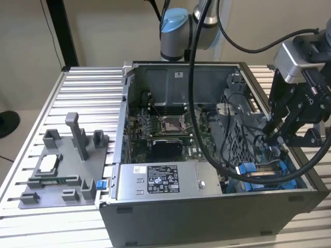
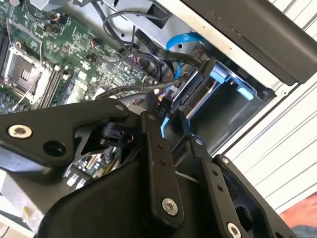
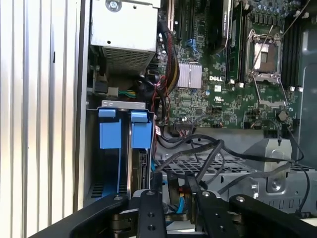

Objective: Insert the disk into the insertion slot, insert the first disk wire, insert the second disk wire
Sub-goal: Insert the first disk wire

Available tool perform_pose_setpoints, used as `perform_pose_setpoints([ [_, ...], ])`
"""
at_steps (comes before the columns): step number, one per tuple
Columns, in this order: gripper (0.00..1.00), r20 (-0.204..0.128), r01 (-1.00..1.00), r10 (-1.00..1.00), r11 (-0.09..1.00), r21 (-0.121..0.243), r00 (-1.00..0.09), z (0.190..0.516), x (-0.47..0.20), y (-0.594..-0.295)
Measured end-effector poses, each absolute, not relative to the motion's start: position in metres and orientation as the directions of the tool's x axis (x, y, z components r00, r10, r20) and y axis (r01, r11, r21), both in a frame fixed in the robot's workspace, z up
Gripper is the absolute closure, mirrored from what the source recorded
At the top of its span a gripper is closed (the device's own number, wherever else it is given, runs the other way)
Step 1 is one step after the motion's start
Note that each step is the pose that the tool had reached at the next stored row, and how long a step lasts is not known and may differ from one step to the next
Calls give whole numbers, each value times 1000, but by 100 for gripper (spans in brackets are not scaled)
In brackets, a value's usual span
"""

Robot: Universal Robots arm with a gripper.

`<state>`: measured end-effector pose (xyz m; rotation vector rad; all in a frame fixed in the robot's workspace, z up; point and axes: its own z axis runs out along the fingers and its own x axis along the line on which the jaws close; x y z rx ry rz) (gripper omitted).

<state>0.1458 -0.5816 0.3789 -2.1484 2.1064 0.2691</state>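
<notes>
Exterior view: the robot gripper (image 1: 273, 138) is hovering low inside an open computer case (image 1: 207, 217), at about 3 o'clock in the frame. Its fingers are open near the black cables, seen in the second wrist view. At 4 o'clock, the disk (image 1: 261, 173) is sitting in the insertion slot (image 2: 243, 93), its blue carrier showing. A motherboard (image 1: 165, 129) is lying at 12 o'clock from the power-supply box (image 1: 158, 182).
</notes>
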Motion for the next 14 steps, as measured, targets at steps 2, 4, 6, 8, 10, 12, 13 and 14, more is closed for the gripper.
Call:
perform_pose_setpoints([
  [2,0,-210,-999,-978,-24,47,13,380,147,-582],
  [4,0,-211,-998,-978,-24,57,11,380,147,-582],
  [6,0,-211,-998,-978,-24,65,10,381,147,-582],
  [8,0,-211,-997,-977,-24,72,8,381,147,-582],
  [10,0,-211,-997,-978,-24,78,7,381,147,-582],
  [12,100,-211,-996,-978,-24,84,5,381,147,-582],
  [13,100,-211,-996,-978,-24,85,5,381,147,-582],
  [14,100,-211,-996,-978,-24,85,5,381,147,-582],
])
